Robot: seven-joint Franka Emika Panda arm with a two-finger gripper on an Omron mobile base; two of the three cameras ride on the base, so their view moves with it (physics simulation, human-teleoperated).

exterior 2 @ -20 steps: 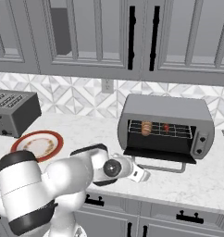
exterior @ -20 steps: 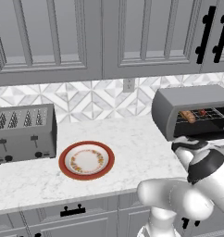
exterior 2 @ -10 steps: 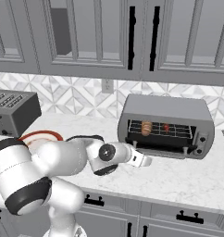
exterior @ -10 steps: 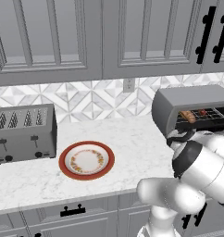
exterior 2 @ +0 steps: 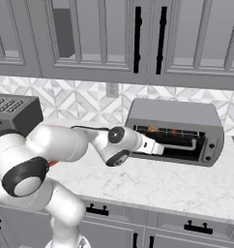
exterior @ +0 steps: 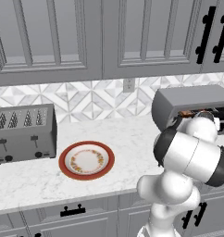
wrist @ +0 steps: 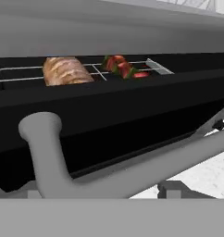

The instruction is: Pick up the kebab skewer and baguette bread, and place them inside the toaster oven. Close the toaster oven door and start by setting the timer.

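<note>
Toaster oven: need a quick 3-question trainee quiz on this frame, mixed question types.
1. True or false: the short brown baguette bread with a scored crust lies on the wire rack inside the grey boxy metal toaster oven.
2. Multiple choice: the wide dark glass toaster oven door is A) fully shut, B) partly open, with the food visible over its top edge, C) removed and lying on the counter.
3. Fill in: in the hand view, the thin kebab skewer with red-brown meat chunks lies to the ___ of the baguette bread.

Key: 1 true; 2 B; 3 right.
</note>
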